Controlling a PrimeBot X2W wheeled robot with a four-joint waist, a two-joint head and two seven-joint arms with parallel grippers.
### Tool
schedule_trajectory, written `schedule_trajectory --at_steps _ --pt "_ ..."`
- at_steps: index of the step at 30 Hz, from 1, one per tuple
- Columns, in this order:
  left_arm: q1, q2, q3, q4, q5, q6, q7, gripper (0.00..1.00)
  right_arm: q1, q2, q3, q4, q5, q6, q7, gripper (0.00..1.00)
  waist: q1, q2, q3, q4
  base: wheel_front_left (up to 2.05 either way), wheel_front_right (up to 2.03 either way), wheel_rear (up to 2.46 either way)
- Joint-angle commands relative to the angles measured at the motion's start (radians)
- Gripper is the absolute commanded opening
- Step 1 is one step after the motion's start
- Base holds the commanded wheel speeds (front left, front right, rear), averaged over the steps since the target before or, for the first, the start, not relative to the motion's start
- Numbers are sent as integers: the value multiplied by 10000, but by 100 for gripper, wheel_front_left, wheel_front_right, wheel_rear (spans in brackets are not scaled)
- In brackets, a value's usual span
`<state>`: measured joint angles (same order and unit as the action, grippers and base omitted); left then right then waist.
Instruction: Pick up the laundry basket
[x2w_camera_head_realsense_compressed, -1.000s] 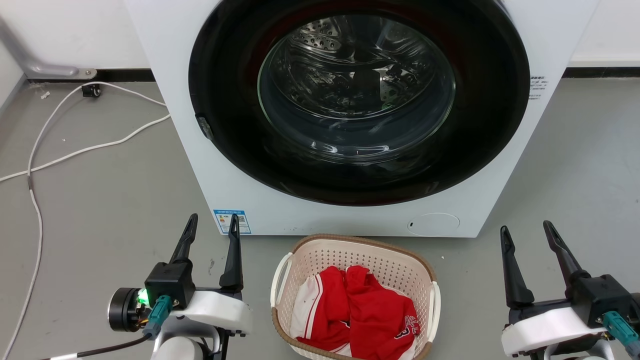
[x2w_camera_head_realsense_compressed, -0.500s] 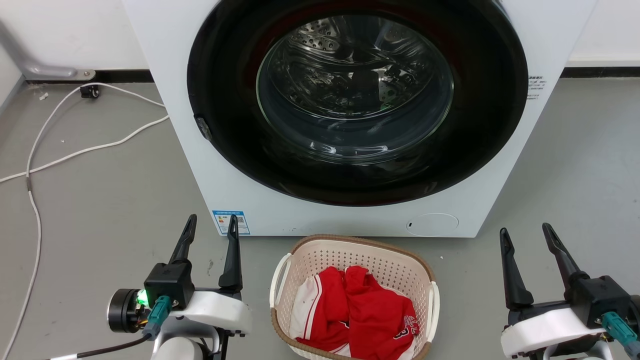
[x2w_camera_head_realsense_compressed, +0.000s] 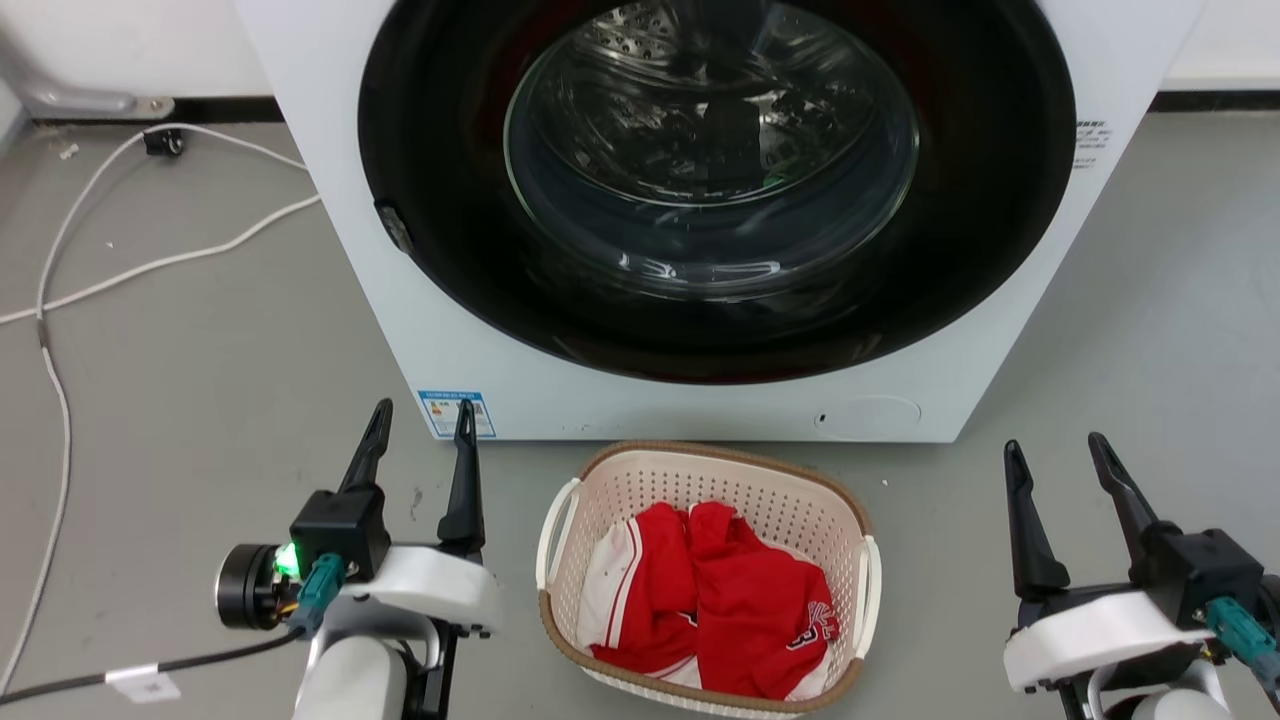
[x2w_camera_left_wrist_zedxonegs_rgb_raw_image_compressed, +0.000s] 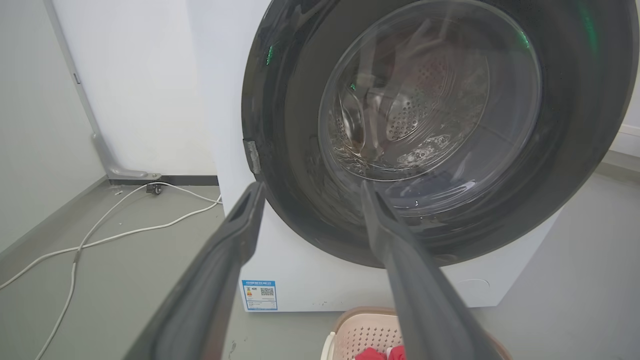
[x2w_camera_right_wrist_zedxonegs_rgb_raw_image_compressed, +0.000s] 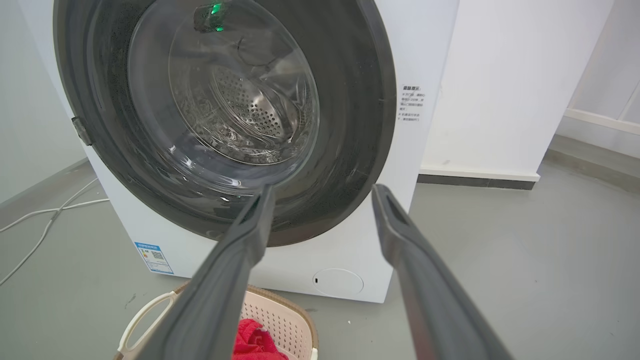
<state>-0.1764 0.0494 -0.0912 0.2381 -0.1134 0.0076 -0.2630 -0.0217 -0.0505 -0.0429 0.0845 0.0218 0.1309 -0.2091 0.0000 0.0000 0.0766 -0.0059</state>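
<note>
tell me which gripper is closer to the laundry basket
Left. The left gripper hangs just beside the left handle of the laundry basket; the right gripper hangs farther out past the right handle. Neither touches it.

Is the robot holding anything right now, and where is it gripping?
Nothing. The left gripper and right gripper are open, apart from the laundry basket.

Perforated plastic laundry basket (x2w_camera_head_realsense_compressed: 700, 490); red cloth (x2w_camera_head_realsense_compressed: 740, 610); glossy glass door (x2w_camera_head_realsense_compressed: 710, 150); matt floor (x2w_camera_head_realsense_compressed: 200, 380).
</note>
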Motion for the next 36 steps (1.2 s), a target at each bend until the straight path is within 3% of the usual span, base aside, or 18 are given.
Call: schedule_trajectory --at_steps 1,8,17,25,36 --pt "-254 16 25 148 60 -55 -27 100 -215 6 -36 116 115 -3 20 100 0 0 242 -39 0 0 0" --pt "-1653 107 223 1688 -119 -366 -25 100 -1346 7 4 1320 387 -3 217 100 0 0 1427 -247 0 0 0" --pt "-3931 408 269 4956 -533 -932 66 100 -3433 7 576 4150 1175 -3 233 100 0 0 3109 -513 0 0 0" --pt "-5603 667 12 7357 -851 -1264 437 100 -5480 7 1704 7135 2415 -3 477 100 0 0 4480 -778 0 0 0" --pt "-7432 1023 -627 9139 -1212 -1376 1188 100 -7702 4 3629 9335 4437 -3 1013 100 0 0 6189 -1185 0 0 0"
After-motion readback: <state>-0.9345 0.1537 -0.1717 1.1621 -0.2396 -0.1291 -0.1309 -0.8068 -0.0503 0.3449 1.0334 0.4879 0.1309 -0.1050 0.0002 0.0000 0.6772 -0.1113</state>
